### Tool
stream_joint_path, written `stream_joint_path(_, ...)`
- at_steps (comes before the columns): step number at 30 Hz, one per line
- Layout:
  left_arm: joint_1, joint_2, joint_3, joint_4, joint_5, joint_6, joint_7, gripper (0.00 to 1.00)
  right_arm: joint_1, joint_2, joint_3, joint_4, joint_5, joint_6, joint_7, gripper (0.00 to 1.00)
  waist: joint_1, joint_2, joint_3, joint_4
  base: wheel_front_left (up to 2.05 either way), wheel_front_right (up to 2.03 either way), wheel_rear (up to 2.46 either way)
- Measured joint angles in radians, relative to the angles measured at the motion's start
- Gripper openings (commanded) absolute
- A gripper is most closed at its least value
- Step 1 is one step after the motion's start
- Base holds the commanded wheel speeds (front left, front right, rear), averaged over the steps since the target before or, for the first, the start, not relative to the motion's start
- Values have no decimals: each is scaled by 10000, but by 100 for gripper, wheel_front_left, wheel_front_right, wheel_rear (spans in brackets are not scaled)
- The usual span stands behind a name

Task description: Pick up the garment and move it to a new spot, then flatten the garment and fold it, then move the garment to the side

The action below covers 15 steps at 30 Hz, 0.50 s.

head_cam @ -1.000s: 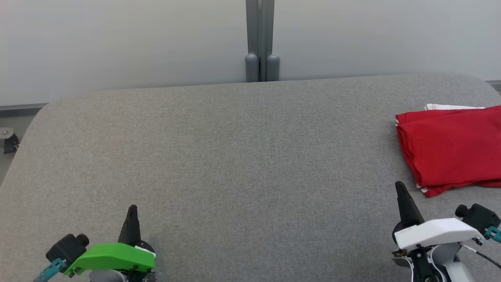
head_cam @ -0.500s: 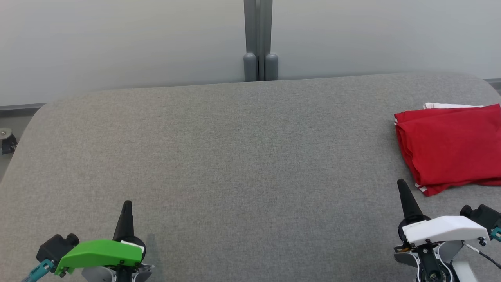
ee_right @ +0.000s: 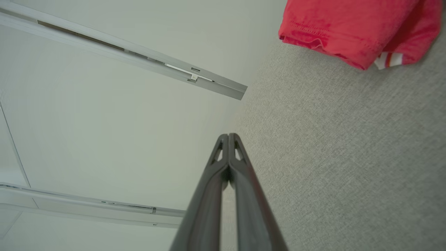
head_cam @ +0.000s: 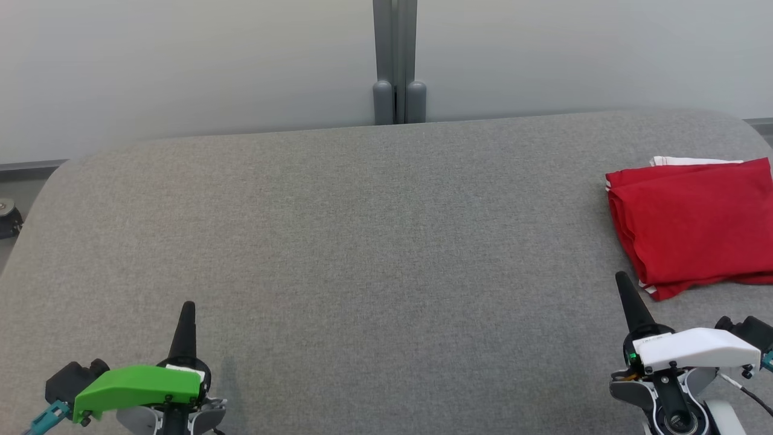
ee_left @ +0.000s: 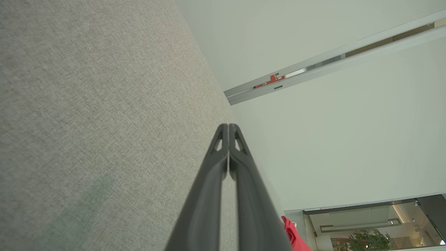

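The garment (head_cam: pixel 694 226) is a red piece with white trim, folded flat at the right edge of the grey table (head_cam: pixel 362 241); part of it runs off the head view. A corner of the garment (ee_right: pixel 359 28) fills the top right of the right wrist view, and a sliver of the garment (ee_left: pixel 294 237) shows low in the left wrist view. My right gripper (head_cam: pixel 622 281) is shut and empty, just short of the garment's near corner. My left gripper (head_cam: pixel 187 308) is shut and empty at the lower left, far from the garment.
A pale wall with a grey vertical post (head_cam: pixel 395 60) stands behind the table's rounded far edge. Grey fabric stretches across the middle between the two grippers. A small dark fitting (head_cam: pixel 7 219) sits off the table's left edge.
Both grippers have shifted slightly outward and up the view, the left one drifting left, the right one drifting right. The whole view has shifted slightly. The garment lies still.
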<state>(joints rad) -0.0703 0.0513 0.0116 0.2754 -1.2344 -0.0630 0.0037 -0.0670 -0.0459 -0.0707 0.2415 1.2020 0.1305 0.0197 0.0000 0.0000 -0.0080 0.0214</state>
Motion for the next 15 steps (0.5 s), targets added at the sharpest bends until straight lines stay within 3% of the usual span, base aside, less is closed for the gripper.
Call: stream_joint_path(15, -89, -4, 330, -98, -1187, -215, 364, 0, -109, -8, -138, 6, 1308, 0, 303, 0, 0, 0, 30, -59, 0, 0, 0)
